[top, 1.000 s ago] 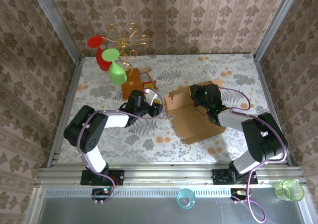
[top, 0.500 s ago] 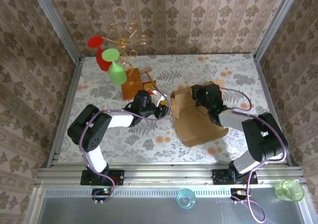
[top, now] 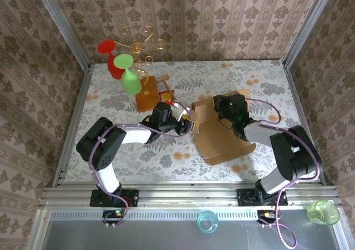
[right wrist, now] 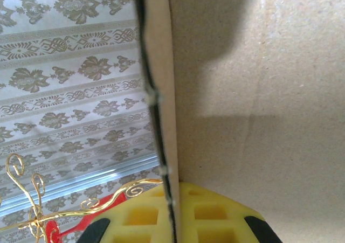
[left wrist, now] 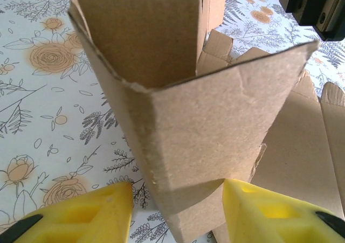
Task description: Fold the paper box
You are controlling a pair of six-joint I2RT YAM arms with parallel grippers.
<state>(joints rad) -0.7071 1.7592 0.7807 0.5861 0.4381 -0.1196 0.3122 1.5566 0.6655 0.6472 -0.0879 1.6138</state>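
Flap of the paper box [top: 222, 139] stands upright inside the released left tool [left wrist: 175, 208]; right tool [right wrist: 172, 221] clenches its far edge.

No legible text, label, brand or number anywhere.

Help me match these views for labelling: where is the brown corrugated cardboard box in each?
Top external: brown corrugated cardboard box, centre-right of the picture.
Left wrist: the box's raised flap, centre.
Right wrist: the box's wall, right half.
Shared landmark: right gripper, clamped on the box's wall edge.
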